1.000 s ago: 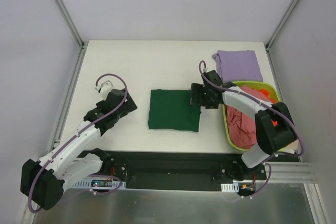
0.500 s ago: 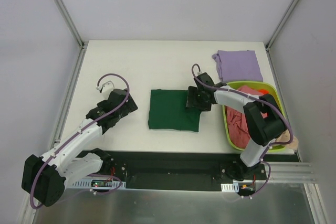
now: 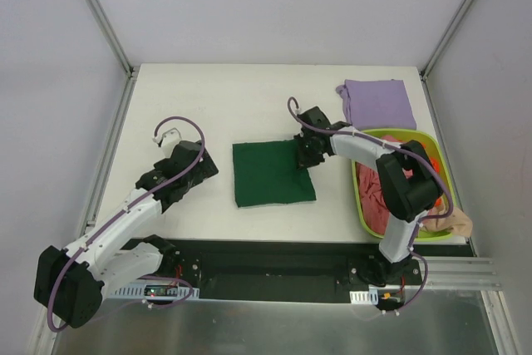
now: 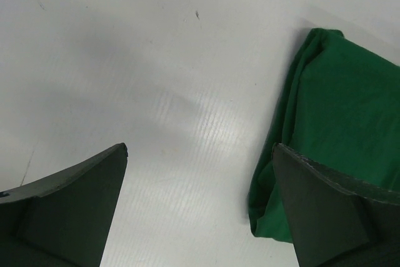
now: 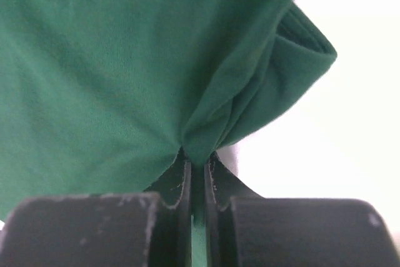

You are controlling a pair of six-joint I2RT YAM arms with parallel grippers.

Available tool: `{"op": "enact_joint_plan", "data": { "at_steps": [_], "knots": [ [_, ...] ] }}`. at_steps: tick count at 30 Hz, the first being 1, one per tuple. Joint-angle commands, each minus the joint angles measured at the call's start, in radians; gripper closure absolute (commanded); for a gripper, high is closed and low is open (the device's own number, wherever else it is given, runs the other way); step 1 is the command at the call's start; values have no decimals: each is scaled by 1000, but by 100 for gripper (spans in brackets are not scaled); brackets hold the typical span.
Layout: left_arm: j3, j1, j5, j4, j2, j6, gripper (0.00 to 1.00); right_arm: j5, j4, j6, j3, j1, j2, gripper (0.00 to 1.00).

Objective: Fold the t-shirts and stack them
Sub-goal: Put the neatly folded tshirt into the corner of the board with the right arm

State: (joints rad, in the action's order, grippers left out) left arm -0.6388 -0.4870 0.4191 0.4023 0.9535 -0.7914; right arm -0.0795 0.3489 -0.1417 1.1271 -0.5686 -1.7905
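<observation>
Cloth fills the right wrist view. The green shirt [image 5: 125, 60], a soft fine knit, is gathered into a pucker where the right jaws are clamped tight on it. A rolled, doubled edge bulges off to the right of the pinch. From overhead none of that pinch shows. There the same shirt is a neat folded square, flat on the white desk [image 3: 249, 97] about midway between the arms, with the black right jaws at its far right corner.

The left wrist view gives the shirt's other side: a thick folded edge with its layers showing, lying on a matte, faintly ribbed desk surface. The left jaws are spread wide with only desk between them. Overhead they sit well left of the shirt, apart from it.

Only the overhead view shows the rest. A lilac shirt [image 3: 378, 104], folded into a rough rectangle, lies at the far right corner of the desk, just beyond a lime-green plastic basket [image 3: 357, 193]. Inside the basket a pinkish-red shirt [image 3: 382, 201] lies crumpled, with small orange objects [image 3: 426, 150] near its far end. A beige shirt [image 3: 453, 224] spills over the basket's near right corner. The right arm [image 3: 366, 149] reaches across the basket's far left corner, hiding part of its rim.
</observation>
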Motion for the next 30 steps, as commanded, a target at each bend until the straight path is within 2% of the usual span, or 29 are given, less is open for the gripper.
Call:
{"op": "enact_joint_plan", "data": {
  "at_steps": [1, 5, 17, 24, 30],
  "knots": [
    [-13, 7, 3, -3, -42, 27, 1, -31, 100, 244, 187, -5, -52, 99],
    [7, 8, 47, -3, -74, 26, 1, 55, 102, 355, 269, -2, -64, 99],
    [11, 11, 142, -3, -82, 23, 1, 569, 119, 735, 526, 67, -148, 100],
    [-16, 11, 168, -3, -42, 46, 1, 662, 1, 915, 629, 171, -197, 100],
    [-88, 13, 179, 3, 21, 77, 1, 742, -106, 1031, 694, 196, -230, 99]
  ]
}}
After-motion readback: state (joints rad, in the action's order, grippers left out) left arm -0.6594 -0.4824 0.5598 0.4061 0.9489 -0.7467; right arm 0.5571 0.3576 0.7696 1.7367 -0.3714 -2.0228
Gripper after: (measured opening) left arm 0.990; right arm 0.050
